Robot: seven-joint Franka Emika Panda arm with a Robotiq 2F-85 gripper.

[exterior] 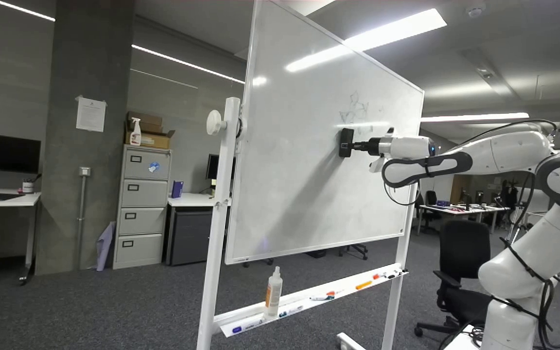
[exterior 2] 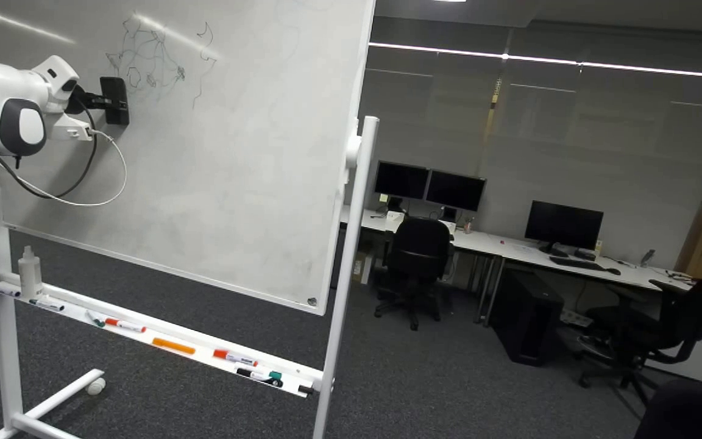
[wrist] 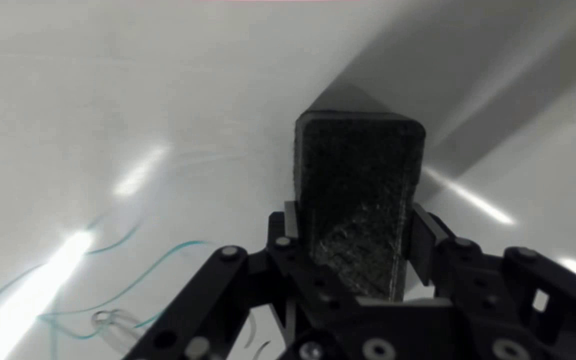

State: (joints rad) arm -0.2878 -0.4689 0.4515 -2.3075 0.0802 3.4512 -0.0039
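Gripper (wrist: 355, 235): jaws pinching a black eraser (wrist: 360, 160) between them, one on either side.
Eraser's place: long side upright, at the face of the whiteboard (exterior: 289, 194), just below the marker drawing (exterior 2: 150, 55); whether its whole pad touches, I cannot tell.
Drawing: thin dark and teal lines in loops and points, partly washed out by lamp glare.
Cables (exterior 2: 77, 205): a white one and a black one, sagging in loops below the gripper, in front of the board.
Stand: white posts (exterior: 225, 160) on both sides of the board, well apart from the gripper.
Ledge (exterior 2: 203, 347): running from post to post under the board, with a gap between.
On the ledge: an upright bottle (exterior: 273, 294) with an orange label, near one end; a plain orange bar (exterior 2: 173, 346); a red-capped marker (exterior 2: 125, 325) and several others lying flat.
Black chair (exterior: 464, 248): near the base of the arm (exterior: 511, 311).
Filing cabinet (exterior: 145, 206): grey, four drawers, well behind the board; cardboard boxes (exterior: 156, 140) and a spray bottle (exterior: 135, 132) on top.
Far desk (exterior 2: 486, 242): monitors (exterior 2: 457, 190) on it, a second chair (exterior 2: 418, 250) in front, a black computer tower (exterior 2: 524, 320) on the floor.
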